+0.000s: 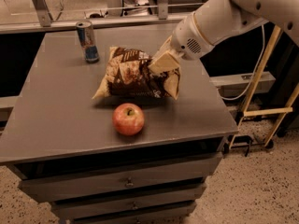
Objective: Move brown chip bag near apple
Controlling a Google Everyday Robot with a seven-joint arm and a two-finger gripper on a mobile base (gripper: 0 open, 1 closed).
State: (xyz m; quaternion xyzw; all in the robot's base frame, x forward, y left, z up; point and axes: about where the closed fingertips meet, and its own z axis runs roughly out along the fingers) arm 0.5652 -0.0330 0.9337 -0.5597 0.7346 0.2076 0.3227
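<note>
The brown chip bag (133, 74) with tan edges is just above the grey table top (56, 111), tilted with its left corner low. My gripper (162, 63) comes in from the upper right on a white arm and is opening at the bag's right part. The red-orange apple (128, 119) stands on the table just in front of the bag, a small gap below its lower edge.
A blue and silver drink can (88, 41) stands upright at the back left of the table. The table has drawers (126, 183) below its front edge. A yellow frame (266, 92) stands to the right. A rail runs behind the table.
</note>
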